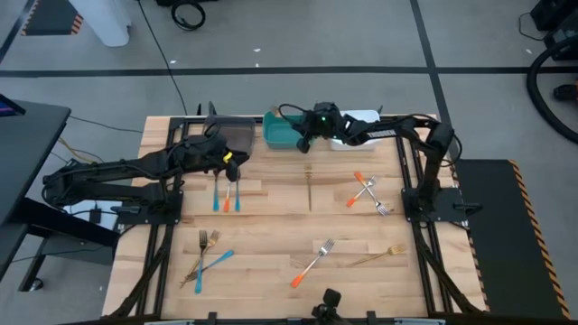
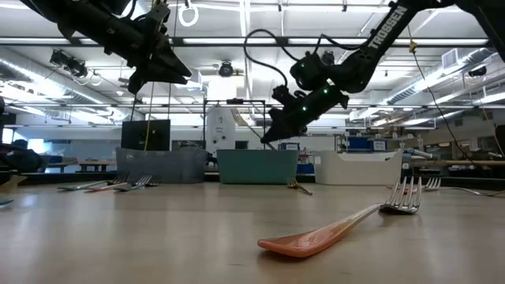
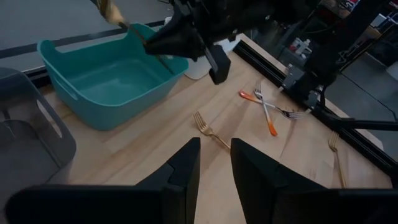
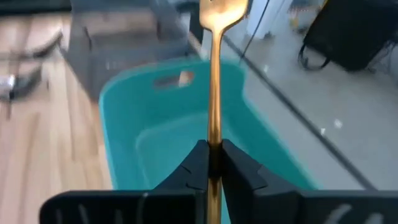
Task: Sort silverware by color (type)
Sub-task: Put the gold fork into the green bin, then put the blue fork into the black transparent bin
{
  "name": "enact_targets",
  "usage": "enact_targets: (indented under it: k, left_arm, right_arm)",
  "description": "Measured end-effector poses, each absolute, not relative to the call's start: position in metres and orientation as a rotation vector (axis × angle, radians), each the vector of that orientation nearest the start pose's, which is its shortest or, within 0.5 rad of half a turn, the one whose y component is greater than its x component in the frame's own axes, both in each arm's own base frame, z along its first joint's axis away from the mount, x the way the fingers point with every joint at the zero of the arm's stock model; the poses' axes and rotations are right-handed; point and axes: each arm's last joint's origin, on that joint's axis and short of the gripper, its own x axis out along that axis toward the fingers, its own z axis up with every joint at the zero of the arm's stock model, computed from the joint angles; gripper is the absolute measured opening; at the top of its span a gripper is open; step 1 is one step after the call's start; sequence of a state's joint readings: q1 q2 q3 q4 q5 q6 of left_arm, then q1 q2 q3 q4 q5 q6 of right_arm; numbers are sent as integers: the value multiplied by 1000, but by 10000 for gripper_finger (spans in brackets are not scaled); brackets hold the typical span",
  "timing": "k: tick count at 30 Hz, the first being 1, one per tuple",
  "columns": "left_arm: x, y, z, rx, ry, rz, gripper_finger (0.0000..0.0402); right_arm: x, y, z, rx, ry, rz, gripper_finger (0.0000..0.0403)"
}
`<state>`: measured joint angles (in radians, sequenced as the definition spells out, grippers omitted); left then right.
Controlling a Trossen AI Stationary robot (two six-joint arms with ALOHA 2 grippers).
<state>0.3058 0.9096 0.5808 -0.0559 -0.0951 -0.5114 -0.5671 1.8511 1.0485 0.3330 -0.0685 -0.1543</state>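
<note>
Slim glossy gold fork (image 4: 214,93), pinched in right claw (image 4: 211,163), above smooth teal bin (image 4: 155,137)

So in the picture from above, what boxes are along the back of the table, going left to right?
Grey bin → teal bin → white bin. The right gripper holds a gold fork over the teal one.
</note>
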Motion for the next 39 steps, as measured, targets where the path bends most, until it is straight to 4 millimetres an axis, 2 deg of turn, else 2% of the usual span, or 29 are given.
enact_targets:
  k: [10, 15, 18, 22, 26, 30, 35, 39]
  left_arm:
    - [189, 63, 253, -539, 276, 488, 98]
    - [187, 66, 253, -543, 272, 508, 98]
    - [185, 68, 251, -559, 294, 527, 98]
    - [180, 67, 240, -612, 406, 568, 98]
    - [174, 63, 224, -749, 549, 645, 98]
    - [174, 59, 213, -856, 632, 706, 98]
    - [179, 55, 196, -928, 753, 780, 98]
    - [171, 53, 179, -980, 898, 964, 98]
  right_arm:
    - [325, -209, 170, 17, 625, -518, 93]
    - [323, -209, 175, 5, 616, -578, 111]
    - [321, -207, 193, -16, 571, -602, 113]
    - [314, -199, 227, -47, 479, -625, 113]
    - [303, -187, 264, -75, 371, -625, 113]
    - [292, -175, 292, -96, 287, -623, 113]
    - [279, -168, 314, -107, 225, -629, 113]
    - [272, -163, 322, -108, 219, -629, 113]
